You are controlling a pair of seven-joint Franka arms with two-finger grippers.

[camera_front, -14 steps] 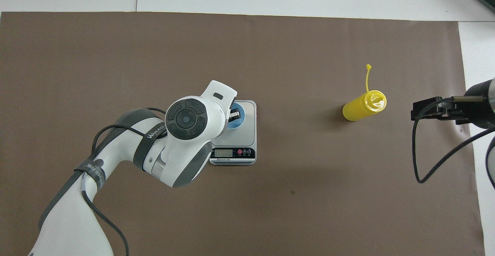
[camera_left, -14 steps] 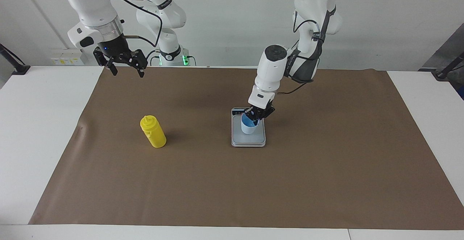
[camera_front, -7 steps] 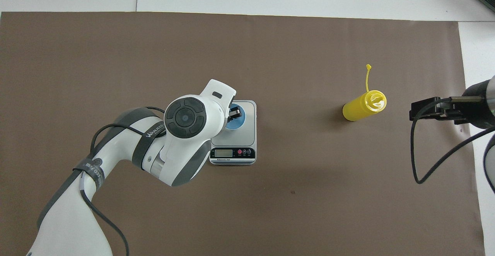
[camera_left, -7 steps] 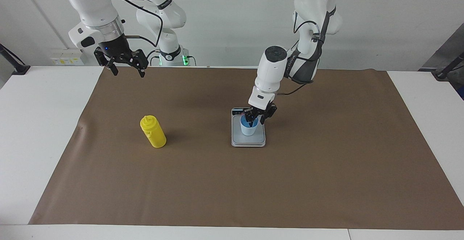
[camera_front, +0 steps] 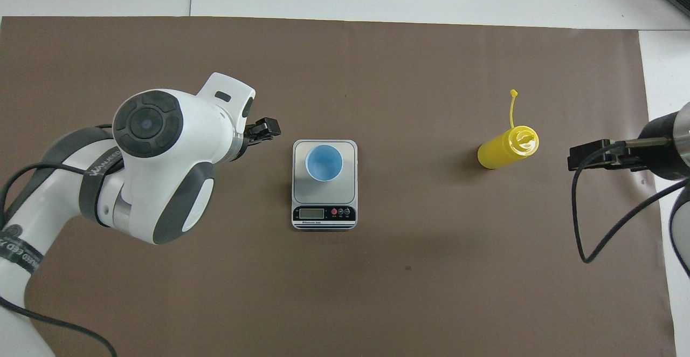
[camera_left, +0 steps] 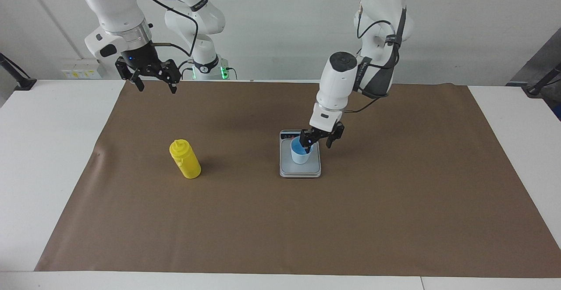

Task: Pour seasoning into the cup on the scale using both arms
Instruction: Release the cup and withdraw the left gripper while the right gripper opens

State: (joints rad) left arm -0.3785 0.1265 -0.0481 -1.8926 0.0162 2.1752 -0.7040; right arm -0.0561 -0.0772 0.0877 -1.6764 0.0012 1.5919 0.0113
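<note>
The light blue cup (camera_left: 301, 152) stands upright on the silver-grey scale (camera_left: 302, 170), whose display strip faces the robots. The cup (camera_front: 324, 163) and scale (camera_front: 349, 155) show uncovered in the overhead view. My left gripper (camera_left: 319, 143) is open and empty. It hangs well above and to the side of the cup, toward the left arm's end of the table, and also shows in the overhead view (camera_front: 264, 129). The yellow seasoning bottle (camera_left: 185, 159) stands alone toward the right arm's end, its tethered cap (camera_front: 513, 93) hanging open. My right gripper (camera_left: 156, 87) waits open and raised, apart from the bottle (camera_front: 506, 149).
A brown mat (camera_left: 307, 228) covers most of the white table (camera_left: 39, 158). The scale sits near the mat's middle. Nothing else lies on the mat. A black cable (camera_front: 582, 222) hangs from the right arm near the mat's edge.
My left gripper has opened, let go of the cup and drawn away toward the left arm's end. The cup now stands free on the scale. The right gripper barely moved.
</note>
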